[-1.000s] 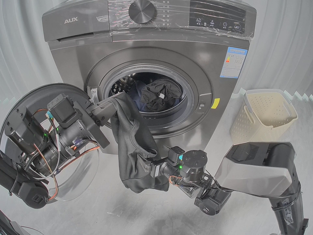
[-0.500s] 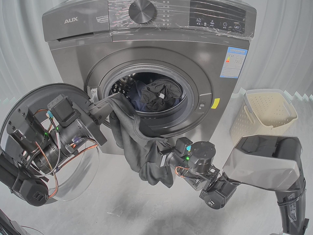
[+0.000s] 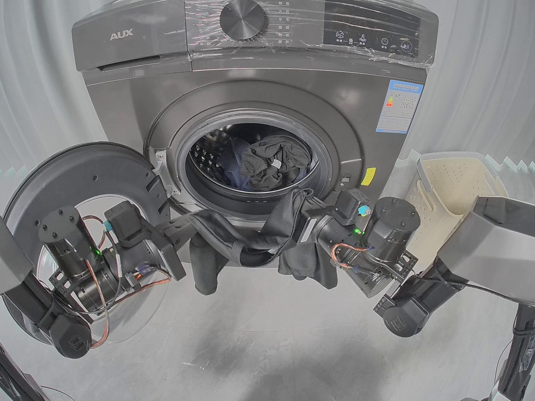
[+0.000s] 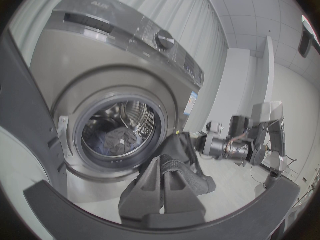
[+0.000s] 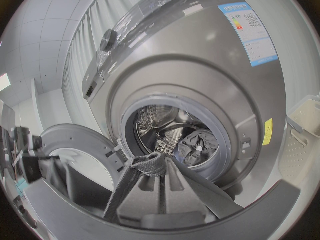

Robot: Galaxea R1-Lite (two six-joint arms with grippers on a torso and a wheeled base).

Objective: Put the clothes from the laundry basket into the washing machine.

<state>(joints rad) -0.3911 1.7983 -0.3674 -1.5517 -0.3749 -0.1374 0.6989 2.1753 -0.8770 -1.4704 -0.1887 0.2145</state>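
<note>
Step in hand: loading. The left gripper (image 3: 191, 227) and right gripper (image 3: 304, 214) each clamp one end of the garment (image 3: 245, 247), which sags between them just below the washer (image 3: 139, 96) opening. The next move likely calls for letting go with the left gripper and lifting the garment to the drum (image 3: 203, 151) with the right.

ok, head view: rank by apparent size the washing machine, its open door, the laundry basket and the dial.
1. grey front-loading washing machine
2. round grey open door, nearer the camera, so it may look bigger than it is
3. cream perforated plastic laundry basket, partly hidden by the right arm
4. round metal control dial
</note>
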